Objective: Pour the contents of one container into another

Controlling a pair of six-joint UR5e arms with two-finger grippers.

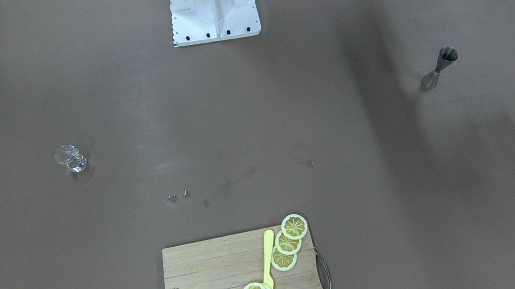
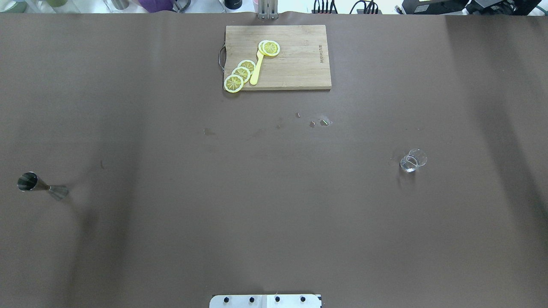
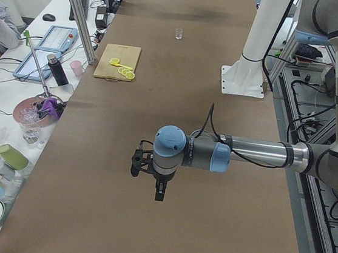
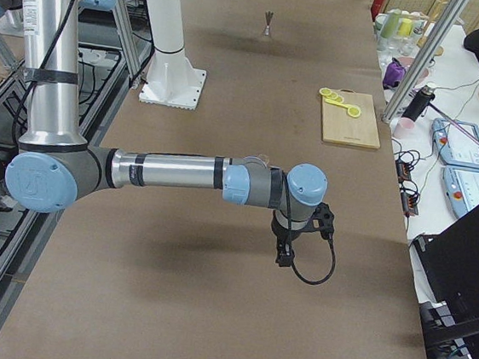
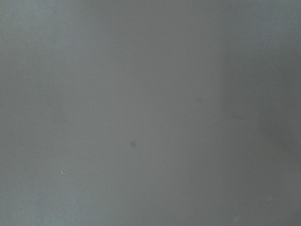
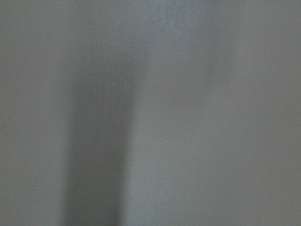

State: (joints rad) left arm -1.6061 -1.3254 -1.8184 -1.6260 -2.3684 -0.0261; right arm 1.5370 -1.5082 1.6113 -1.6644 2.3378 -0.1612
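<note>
- A steel hourglass jigger [image 2: 39, 185] stood upright, far from the right gripper [image 4: 284, 254].
- A small clear glass [image 2: 413, 161] stood far from the left gripper [image 3: 159, 192].
- Both grippers were open.

Steel double-cone jigger [image 2: 36, 184] upright, open mouth up, on robot's-left side of brown surface [image 2: 274, 214]; small clear glass [image 2: 413, 161] upright on the right side, well apart from it; contents not discernible.
</note>
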